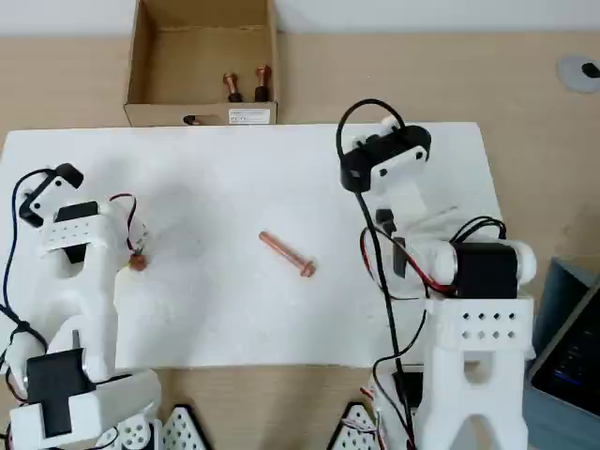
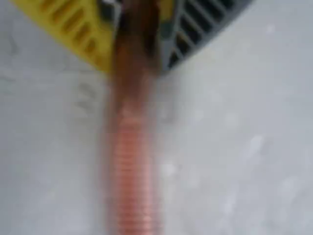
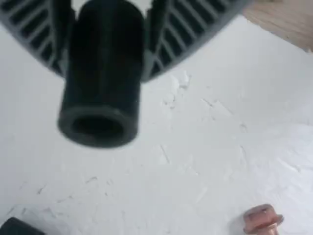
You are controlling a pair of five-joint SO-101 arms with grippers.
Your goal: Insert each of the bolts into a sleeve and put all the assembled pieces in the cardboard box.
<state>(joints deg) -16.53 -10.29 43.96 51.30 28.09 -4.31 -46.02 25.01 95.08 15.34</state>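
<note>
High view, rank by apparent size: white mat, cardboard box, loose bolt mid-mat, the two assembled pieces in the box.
1. white mat
2. cardboard box
3. loose bolt
4. assembled pieces: the two look alike, so tied; each looks shorter than the bolt.

The bolt (image 2: pixel 132 147) is copper, the sleeve (image 3: pixel 100 83) black.
</note>
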